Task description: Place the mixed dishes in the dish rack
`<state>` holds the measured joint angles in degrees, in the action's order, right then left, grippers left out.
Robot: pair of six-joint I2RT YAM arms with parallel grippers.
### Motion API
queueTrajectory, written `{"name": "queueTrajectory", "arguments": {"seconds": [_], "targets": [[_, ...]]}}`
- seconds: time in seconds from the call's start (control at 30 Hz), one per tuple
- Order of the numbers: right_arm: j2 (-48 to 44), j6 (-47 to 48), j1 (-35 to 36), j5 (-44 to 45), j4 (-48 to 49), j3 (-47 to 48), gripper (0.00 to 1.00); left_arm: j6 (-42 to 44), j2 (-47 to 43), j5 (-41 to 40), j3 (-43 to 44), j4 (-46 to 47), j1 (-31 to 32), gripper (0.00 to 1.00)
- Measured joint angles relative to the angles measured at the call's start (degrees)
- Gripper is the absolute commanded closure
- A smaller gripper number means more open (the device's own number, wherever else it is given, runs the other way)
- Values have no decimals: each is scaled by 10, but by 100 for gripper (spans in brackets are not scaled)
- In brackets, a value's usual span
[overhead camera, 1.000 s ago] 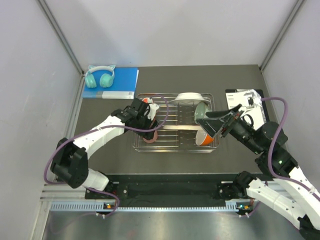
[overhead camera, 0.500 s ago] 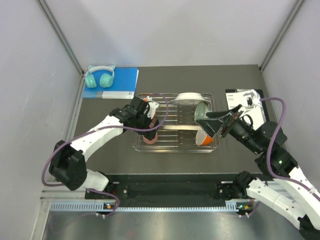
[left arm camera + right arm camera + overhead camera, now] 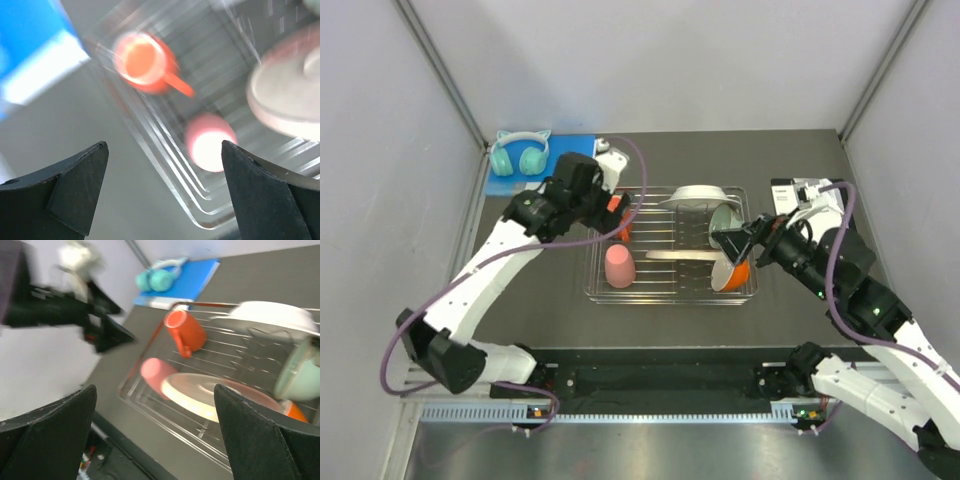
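Note:
The silver dish rack [image 3: 665, 292] stands mid-table. In it are the pink cup [image 3: 619, 265] upside down at its left front, the orange mug [image 3: 623, 231] behind it, the sprig plate [image 3: 680, 256], the white plate [image 3: 698, 194], the mint-green bowl [image 3: 725, 222] and the orange bowl [image 3: 737, 274]. My left gripper [image 3: 605, 200] is open and empty, raised over the rack's back left corner; its view shows the mug [image 3: 142, 60] and cup [image 3: 210, 147] below. My right gripper [image 3: 738, 245] is open and empty at the rack's right end, over the bowls.
Teal cat-ear headphones [image 3: 520, 155] lie on a blue book [image 3: 560, 165] at the back left. A black clipboard with white paper [image 3: 810, 205] lies right of the rack. Grey walls close in both sides.
My left gripper has let go of the pink cup, which now stands in the rack, and has risen back and left. My right gripper has hardly moved.

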<state>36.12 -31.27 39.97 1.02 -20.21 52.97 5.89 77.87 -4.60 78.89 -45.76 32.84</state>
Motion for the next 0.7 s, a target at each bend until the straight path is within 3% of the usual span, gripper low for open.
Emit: {"name": "queueTrajectory", "arguments": {"seconds": [0.1, 0.23, 0.5, 0.7], "targets": [[23, 21, 0, 34, -33, 12, 0, 14, -40, -33, 43, 7, -13, 1], [54, 45, 0, 65, -77, 25, 0, 33, -123, -67, 38, 18, -46, 1], [20, 68, 0, 77, -94, 25, 0, 36, -282, -157, -129, 45, -84, 1], [18, 78, 0, 71, -95, 26, 0, 5, -367, -168, -190, 42, -85, 1]]}}
